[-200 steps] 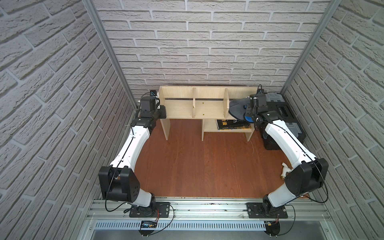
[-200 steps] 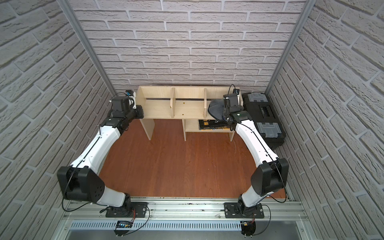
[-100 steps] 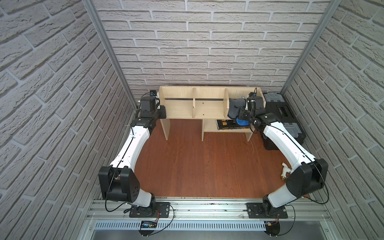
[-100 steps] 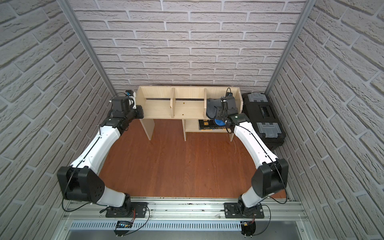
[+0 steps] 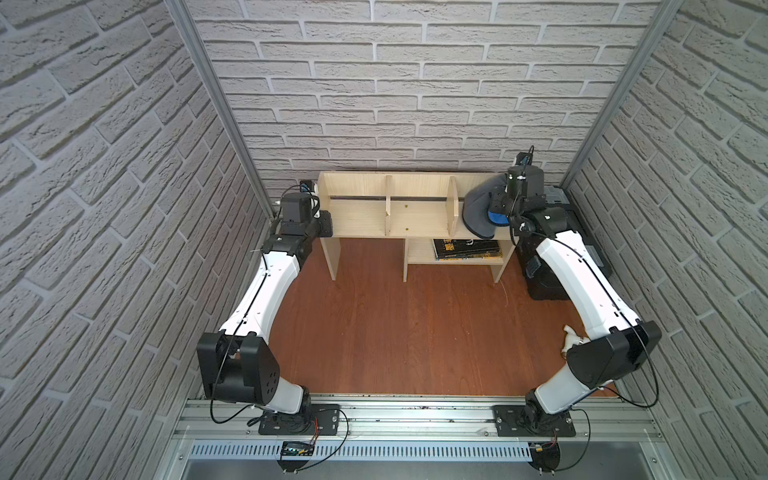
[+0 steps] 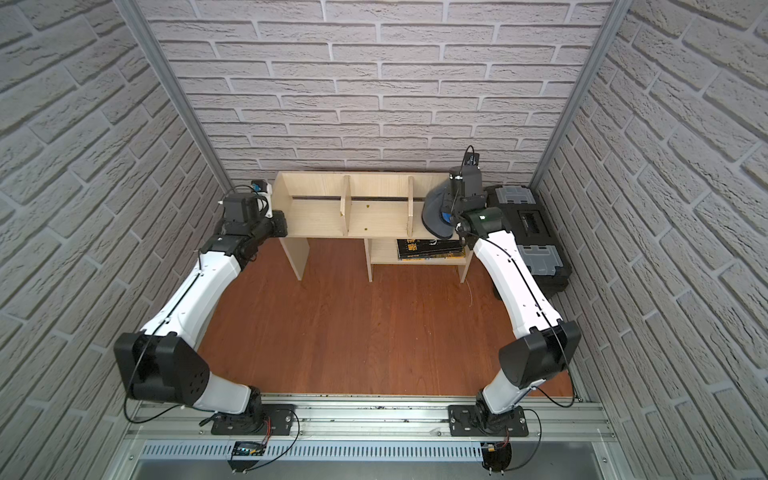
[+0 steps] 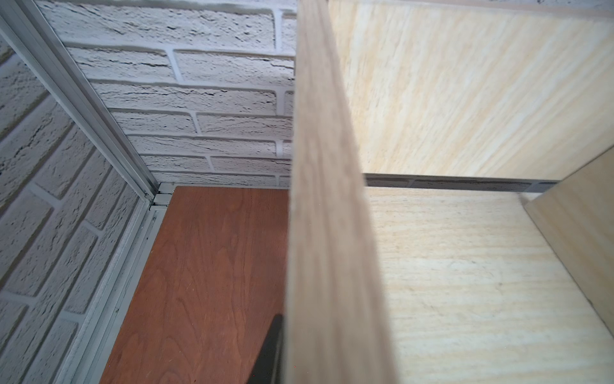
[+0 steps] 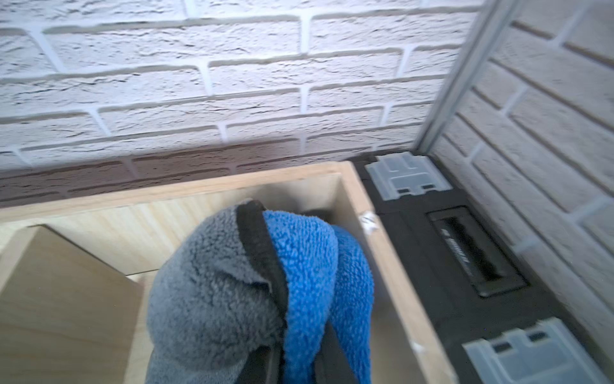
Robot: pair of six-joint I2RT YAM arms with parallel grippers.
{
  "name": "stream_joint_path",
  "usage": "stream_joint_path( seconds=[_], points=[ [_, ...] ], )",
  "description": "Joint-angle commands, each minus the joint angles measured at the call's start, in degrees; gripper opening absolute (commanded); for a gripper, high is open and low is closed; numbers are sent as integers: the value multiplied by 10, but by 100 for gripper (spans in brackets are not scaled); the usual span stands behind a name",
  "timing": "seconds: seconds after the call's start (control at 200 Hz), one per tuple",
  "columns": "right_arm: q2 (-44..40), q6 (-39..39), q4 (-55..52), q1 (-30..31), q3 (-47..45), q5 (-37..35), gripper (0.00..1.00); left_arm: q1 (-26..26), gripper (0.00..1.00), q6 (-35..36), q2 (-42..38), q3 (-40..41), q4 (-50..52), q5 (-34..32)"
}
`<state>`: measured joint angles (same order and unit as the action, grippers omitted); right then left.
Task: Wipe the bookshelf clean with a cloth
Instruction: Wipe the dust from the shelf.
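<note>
The light-wood bookshelf (image 5: 361, 216) (image 6: 316, 216) stands against the back wall. My right gripper (image 5: 500, 203) (image 6: 451, 205) (image 8: 299, 359) is shut on the cloth (image 5: 478, 212) (image 6: 434, 212) (image 8: 232, 292). The cloth is grey on one side and blue on the other, and hangs bunched in the top tier's rightmost compartment. My left gripper (image 5: 326, 222) (image 6: 279, 222) (image 7: 319, 345) is shut on the bookshelf's left end panel (image 7: 325, 199). One dark finger (image 7: 270, 349) lies on the panel's outer face; the other finger is hidden behind the panel.
A black toolbox (image 6: 528, 224) (image 8: 465, 249) with grey latches sits right of the bookshelf, against the right wall. A dark book (image 5: 465, 248) (image 6: 430, 248) lies on the small lower shelf. A small white object (image 5: 570, 337) lies on the floor by the right arm. Brick walls close in on three sides.
My right gripper swept the cloth left towards the divider, then back right and up. The left arm has not moved.
</note>
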<state>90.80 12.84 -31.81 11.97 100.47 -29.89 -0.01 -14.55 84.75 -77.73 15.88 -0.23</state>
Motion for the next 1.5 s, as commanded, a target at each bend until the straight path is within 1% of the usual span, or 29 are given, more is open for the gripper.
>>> stream_joint_path(
  seconds=[0.0, 0.05, 0.13, 0.215, 0.325, 0.4, 0.44, 0.505, 0.55, 0.63, 0.775, 0.89, 0.93, 0.965, 1.03, 1.095, 1.195, 1.24, 1.285, 1.42, 1.455, 1.495],
  points=[
    [-39, -12, 24, -5, -66, -70, 3, 9, 0, -66, 4, 15, 22, 30],
    [-57, -6, 28, -5, -101, -41, 3, 8, 0, -67, 4, 16, 22, 31],
    [-81, 13, 32, -4, -155, 46, 3, 8, 0, -67, 4, 15, 22, 31],
    [-85, 40, 23, 1, -193, 113, 3, 10, 0, -67, 4, 15, 23, 31],
    [-77, 68, 42, 12, -239, 172, 3, 9, 0, -67, 4, 15, 23, 31],
    [-59, 78, 46, 16, -236, 218, 3, 7, 0, -66, 2, 16, 22, 30],
    [-41, 79, 39, 20, -216, 240, 3, 7, 0, -66, 2, 16, 21, 29],
    [-13, 82, 20, 21, -172, 251, 3, 6, 0, -66, 2, 16, 21, 30],
    [0, 81, 14, 21, -146, 243, 3, 6, 0, -66, 2, 16, 22, 31],
    [19, 71, 8, 21, -90, 207, 3, 6, 0, -66, 1, 16, 21, 30],
    [51, 24, -25, 21, 35, 157, 3, 5, 0, -66, 2, 16, 21, 32],
    [73, -10, -73, 21, 109, 62, 3, 4, 0, -68, 1, 16, 21, 33],
    [70, -21, -80, 19, 111, 25, 3, 5, 0, -68, 1, 16, 20, 35],
    [65, -26, -81, 18, 104, 7, 3, 4, 0, -69, 0, 16, 20, 36],
    [47, -30, -70, 13, 64, -26, 3, 4, 0, -69, 0, 16, 20, 36],
    [37, -25, -60, 7, 25, -36, 3, 5, 0, -70, -2, 16, 21, 36],
    [39, -8, -61, 3, -4, -40, 3, 4, 0, -70, -2, 15, 21, 36],
    [40, 1, -53, 2, -14, -19, 3, 5, 0, -69, -3, 16, 21, 37],
    [45, 8, -46, 2, -18, 23, 3, 4, 0, -69, -2, 16, 20, 37],
    [72, 27, -17, 6, -15, 218, 3, 5, 0, -70, 1, 16, 21, 37],
    [76, 37, -10, 7, -18, 259, 2, 4, 0, -69, 1, 15, 20, 37],
    [76, 50, -2, 6, -26, 285, 3, 4, 0, -69, 2, 16, 21, 37]
  ],
)
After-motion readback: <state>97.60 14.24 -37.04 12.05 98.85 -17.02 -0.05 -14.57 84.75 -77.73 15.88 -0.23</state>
